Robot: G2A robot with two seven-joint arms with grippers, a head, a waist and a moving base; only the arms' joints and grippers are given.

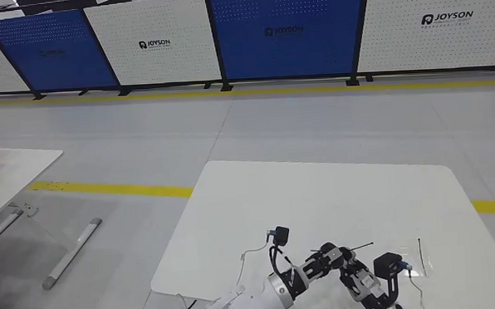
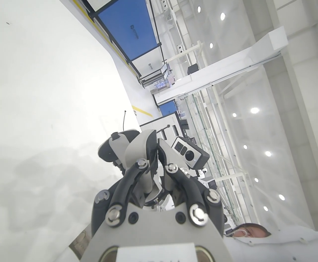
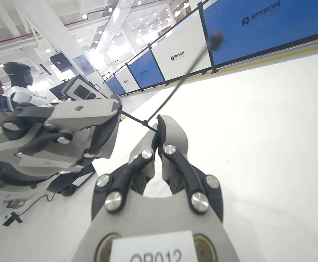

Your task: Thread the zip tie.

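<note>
Right end effector (image 3: pixel 158 124), tight around zip tie (image 3: pixel 178 83)

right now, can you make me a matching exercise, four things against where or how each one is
Things: 1 right gripper; 2 spare zip tie; 3 table; 4 fence panels
States: a lying flat on the table; b blue and white; c shut on the held zip tie; d plain white
Pairs: 1-c; 2-a; 3-d; 4-b
</note>
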